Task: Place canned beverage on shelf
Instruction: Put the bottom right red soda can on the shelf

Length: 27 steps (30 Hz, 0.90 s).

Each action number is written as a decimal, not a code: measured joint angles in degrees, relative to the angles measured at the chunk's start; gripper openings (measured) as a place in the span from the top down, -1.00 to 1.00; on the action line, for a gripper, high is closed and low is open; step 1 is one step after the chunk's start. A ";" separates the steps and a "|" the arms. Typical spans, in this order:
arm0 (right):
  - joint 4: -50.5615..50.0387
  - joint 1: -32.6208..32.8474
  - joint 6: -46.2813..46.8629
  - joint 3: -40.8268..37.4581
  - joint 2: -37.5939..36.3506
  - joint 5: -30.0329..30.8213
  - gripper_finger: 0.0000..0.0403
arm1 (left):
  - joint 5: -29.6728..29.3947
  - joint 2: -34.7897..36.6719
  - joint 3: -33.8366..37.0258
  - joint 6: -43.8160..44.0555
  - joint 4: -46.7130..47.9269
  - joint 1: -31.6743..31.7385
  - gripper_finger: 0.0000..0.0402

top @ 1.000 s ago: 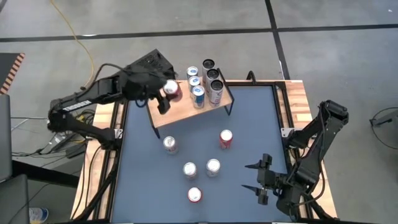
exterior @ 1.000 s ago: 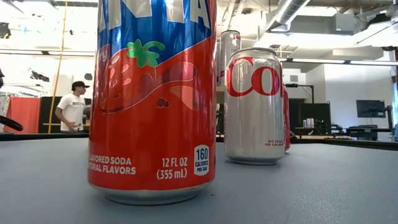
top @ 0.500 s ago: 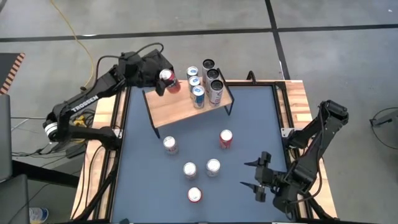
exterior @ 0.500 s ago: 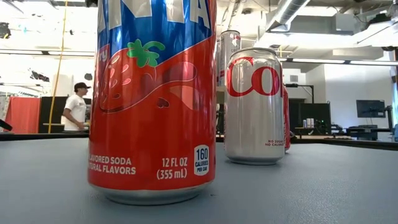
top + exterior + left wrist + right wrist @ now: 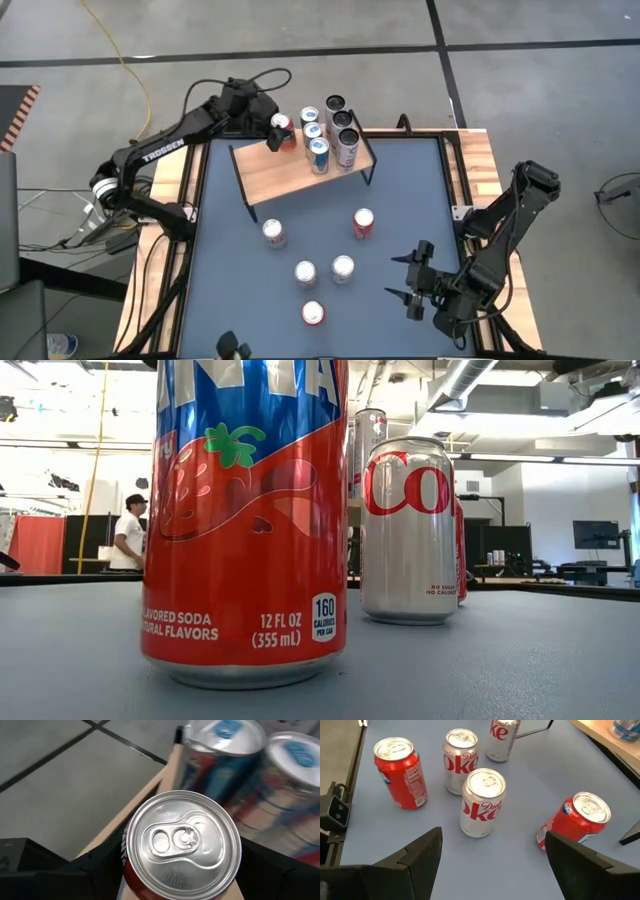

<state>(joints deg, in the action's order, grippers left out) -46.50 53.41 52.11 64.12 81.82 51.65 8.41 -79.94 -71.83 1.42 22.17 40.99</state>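
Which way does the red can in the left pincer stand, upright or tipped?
Upright. The red can shows its round lid with the pull tab squarely, gripped in the left pincer at the shelf's back corner.

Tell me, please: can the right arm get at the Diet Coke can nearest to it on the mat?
Probably yes. The right end effector is open and empty, and the nearest Diet Coke can stands upright ahead of it with bare mat between, neighbours standing apart.

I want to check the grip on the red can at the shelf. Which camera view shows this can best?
The left wrist view: the red can fills it, its top plainly seen between the left tool fingers. The high view shows it small at the shelf's far left corner, in the left tool. The low and right wrist views do not show it.
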 joint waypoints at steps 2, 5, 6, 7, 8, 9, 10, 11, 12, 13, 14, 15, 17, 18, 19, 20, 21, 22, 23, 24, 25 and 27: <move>0.06 -0.11 0.17 0.00 -0.01 -0.21 -0.64 | -1.47 -0.62 -0.56 -0.61 -0.07 -0.06 -0.44; 0.13 -0.33 0.35 0.00 0.00 -0.61 -0.64 | -1.94 -1.09 -0.70 -1.59 0.83 0.15 -0.44; 0.11 -0.33 0.35 0.00 0.00 -0.63 -0.64 | -1.75 -1.07 -0.70 -1.65 0.76 0.17 -0.44; 0.09 -0.37 0.31 0.00 0.00 -0.63 -0.64 | -1.56 -1.07 -0.70 -1.66 0.77 0.20 -0.44; 0.09 -0.37 0.29 0.00 0.00 -0.61 -0.64 | -1.38 -1.07 -0.70 -1.64 0.74 0.20 -0.44; 0.09 -0.48 0.18 0.00 0.00 -0.63 -0.64 | -1.36 -1.07 -0.70 -1.61 0.60 0.20 -0.44; 0.11 -0.64 0.13 0.00 0.00 -0.67 -0.64 | -1.35 -1.07 -0.70 -1.59 0.72 0.20 -0.44; 0.11 -0.68 0.13 0.00 0.00 -0.69 -0.64 | -1.25 -1.07 -0.70 -1.60 0.86 0.20 -0.44; 0.11 -0.68 0.10 0.00 0.00 -0.69 -0.64 | -1.05 -1.07 -0.70 -1.61 0.98 0.20 -0.44; 0.09 -0.70 0.07 0.00 0.00 -0.69 -0.64 | -0.74 -1.07 -0.70 -1.61 1.04 0.20 -0.44; 0.03 -0.70 0.03 0.00 0.00 -0.69 -0.64 | -0.33 -1.07 -0.70 -1.63 1.10 0.20 -0.44; 0.00 -0.70 -0.06 0.00 0.00 -0.67 -0.64 | -0.12 -1.07 -0.70 -1.67 1.20 0.20 -0.44; -0.28 -0.70 -0.06 0.00 0.00 -0.68 -0.64 | 0.03 -1.07 -0.70 -1.67 1.23 0.20 -0.44; -0.54 -0.70 -0.06 0.00 0.00 -0.67 -0.64 | 0.35 -1.07 -0.70 -1.71 1.24 0.20 -0.44; -0.70 -0.70 -0.05 0.00 0.00 -0.67 -0.64 | 0.81 -1.07 -0.70 -1.76 1.26 0.20 -0.44; -0.80 -0.70 -0.04 0.00 0.00 -0.67 -0.64 | 0.98 -1.07 -0.70 -1.98 1.27 0.20 -0.44; -0.83 -0.70 -0.06 0.00 0.00 -0.67 -0.64 | 0.91 -1.07 -0.70 -2.29 1.29 0.20 -0.44; -0.81 -0.70 -0.04 0.00 0.00 -0.67 -0.64 | 0.65 -1.07 -0.70 -2.37 1.32 0.20 -0.44; -0.83 -0.70 -0.04 0.00 0.00 -0.67 -0.64 | 0.50 -1.07 -0.70 -2.43 1.32 0.20 -0.44; -0.83 -0.70 -0.04 0.00 0.00 -0.67 -0.64 | 0.58 -1.07 -0.70 -2.48 1.35 0.20 -0.44; -0.83 -0.70 -0.04 0.00 0.00 -0.67 -0.64 | 1.06 -1.07 -0.70 -2.48 1.37 0.20 -0.44; -0.83 -0.70 -0.04 0.00 0.00 -0.67 -0.64 | 2.74 -1.07 -0.70 -2.40 1.46 0.19 -0.45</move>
<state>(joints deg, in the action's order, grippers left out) -47.33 52.71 52.07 64.12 81.82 50.98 11.15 -81.01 -72.53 -0.97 23.63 41.18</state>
